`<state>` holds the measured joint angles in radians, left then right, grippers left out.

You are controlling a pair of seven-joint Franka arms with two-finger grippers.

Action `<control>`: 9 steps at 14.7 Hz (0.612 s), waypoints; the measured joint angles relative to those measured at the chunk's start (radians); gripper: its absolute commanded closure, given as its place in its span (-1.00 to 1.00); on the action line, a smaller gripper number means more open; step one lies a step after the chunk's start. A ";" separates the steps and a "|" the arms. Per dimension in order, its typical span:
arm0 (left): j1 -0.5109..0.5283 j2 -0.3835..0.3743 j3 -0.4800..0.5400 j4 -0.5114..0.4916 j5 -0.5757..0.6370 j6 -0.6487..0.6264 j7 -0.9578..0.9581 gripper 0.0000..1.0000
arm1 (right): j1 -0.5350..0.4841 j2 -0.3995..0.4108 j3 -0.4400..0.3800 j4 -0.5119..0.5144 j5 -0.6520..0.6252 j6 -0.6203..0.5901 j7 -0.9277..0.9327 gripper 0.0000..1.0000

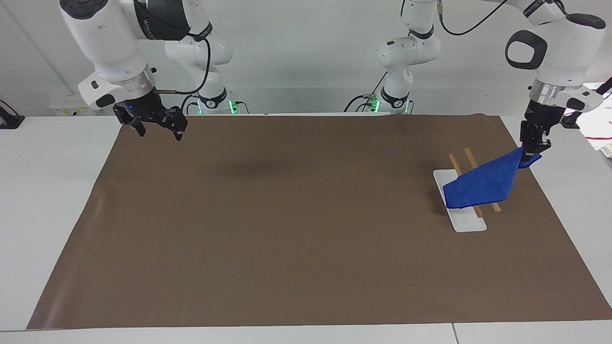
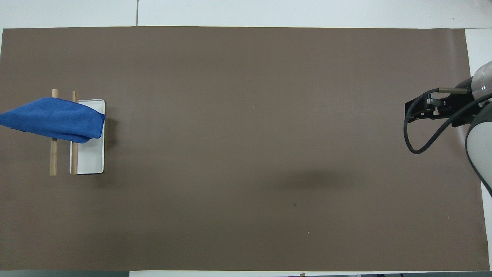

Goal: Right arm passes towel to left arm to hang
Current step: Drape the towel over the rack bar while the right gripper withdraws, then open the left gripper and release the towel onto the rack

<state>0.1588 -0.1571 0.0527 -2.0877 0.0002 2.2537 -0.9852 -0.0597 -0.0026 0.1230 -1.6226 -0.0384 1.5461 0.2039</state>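
Blue towel (image 1: 483,181) stretched taut from left pincer (image 1: 534,149), draping rack (image 1: 471,184).

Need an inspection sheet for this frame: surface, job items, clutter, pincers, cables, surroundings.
Surface: brown mat on a white table.
Job's things: blue towel draped across two wooden rails of a white-based rack.
Clutter: nothing seen.
Pincers: left pincer shut on a towel corner; right pincer open, empty, waiting over the mat's edge.
Cables: black cable looped at the right wrist.
Surroundings: white wall.
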 measured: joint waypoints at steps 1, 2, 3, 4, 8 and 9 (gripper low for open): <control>0.001 0.000 0.000 -0.014 0.000 0.006 0.020 1.00 | 0.000 0.000 0.000 -0.001 0.009 0.000 0.004 -1.00; 0.003 0.001 0.000 -0.027 0.000 0.009 0.036 1.00 | 0.000 0.000 0.000 -0.001 0.018 0.000 0.009 -1.00; 0.005 0.002 0.000 -0.039 0.000 0.010 0.049 1.00 | 0.000 -0.001 0.000 -0.001 0.023 0.000 0.013 -1.00; 0.011 0.003 0.000 -0.054 0.000 0.010 0.062 1.00 | 0.000 -0.001 0.000 -0.001 0.025 0.001 0.014 -1.00; 0.080 0.005 0.001 -0.119 0.000 0.048 0.131 1.00 | -0.009 -0.002 -0.001 0.005 0.026 -0.009 -0.034 -1.00; 0.091 0.007 0.000 -0.128 0.000 0.056 0.136 1.00 | -0.022 -0.002 -0.002 0.010 0.026 -0.015 -0.063 -1.00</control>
<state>0.2500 -0.1498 0.0531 -2.2153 0.0003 2.3099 -0.8487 -0.0815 -0.0047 0.1209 -1.6128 -0.0124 1.5313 0.1408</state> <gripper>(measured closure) 0.978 0.000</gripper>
